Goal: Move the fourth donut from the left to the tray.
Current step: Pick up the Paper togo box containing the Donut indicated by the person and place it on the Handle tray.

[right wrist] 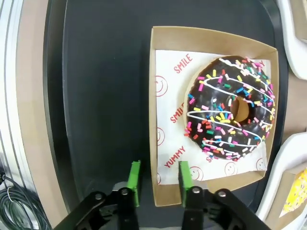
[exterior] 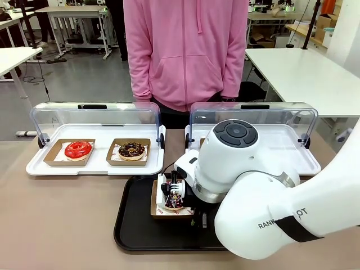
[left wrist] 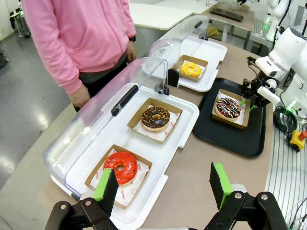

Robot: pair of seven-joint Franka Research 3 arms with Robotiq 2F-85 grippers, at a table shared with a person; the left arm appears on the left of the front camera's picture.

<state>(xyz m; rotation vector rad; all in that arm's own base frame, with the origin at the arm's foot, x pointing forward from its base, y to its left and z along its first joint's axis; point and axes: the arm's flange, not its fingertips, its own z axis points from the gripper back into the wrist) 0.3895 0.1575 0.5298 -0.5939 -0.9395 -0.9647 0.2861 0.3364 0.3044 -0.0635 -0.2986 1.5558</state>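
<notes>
1. Sprinkle donut sits in its brown cardboard holder on the black tray, so placement looks done.
2. Right gripper is at the holder's near wall, green pads either side of that wall with gaps showing; jaws are parted, not clamping, holder resting on the tray by itself.
3. Key relation: in the right wrist view the donut lies ahead of the jaws and off to the right, and the jaws straddle the holder's left corner rim. Judged next move is a straight lift clear; a sideways drift could nudge the holder.
4. Left gripper hangs well apart over the table near the white tray with the red donut and crumb-topped chocolate donut; its jaws are spread wide, empty.
5. Right arm is clearly the nearer one to the task donut.
6. Yellow donut is in the far white tray; person in pink top stands across the table.
</notes>
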